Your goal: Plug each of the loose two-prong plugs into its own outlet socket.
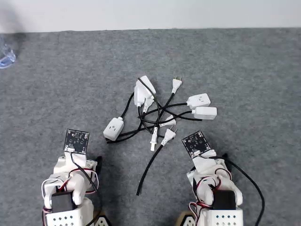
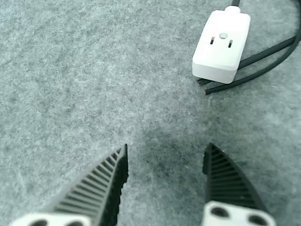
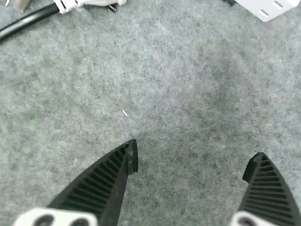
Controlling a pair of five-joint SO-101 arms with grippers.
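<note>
Several white outlet sockets and two-prong plugs on black cords lie tangled mid-table. One socket (image 1: pixel 113 128) sits at the tangle's left, a pair (image 1: pixel 142 90) at the back, and two more (image 1: pixel 199 100) (image 1: pixel 205 113) on the right. Loose plugs lie at the back (image 1: pixel 176 84) and near the front (image 1: pixel 169 135) (image 1: pixel 153 140). My left gripper (image 2: pixel 164 157) is open above bare carpet, short of the left socket (image 2: pixel 221 47). My right gripper (image 3: pixel 195 153) is open over carpet, with a plug (image 3: pixel 87 4) and a socket corner (image 3: pixel 268 7) beyond it.
Grey carpet (image 1: pixel 244 61) covers the whole table. A black cord end (image 1: pixel 146 176) trails toward the front between the two arms. Another cable (image 1: pixel 251 183) runs by the right arm's base. A clear object (image 1: pixel 5 55) sits at the far left edge.
</note>
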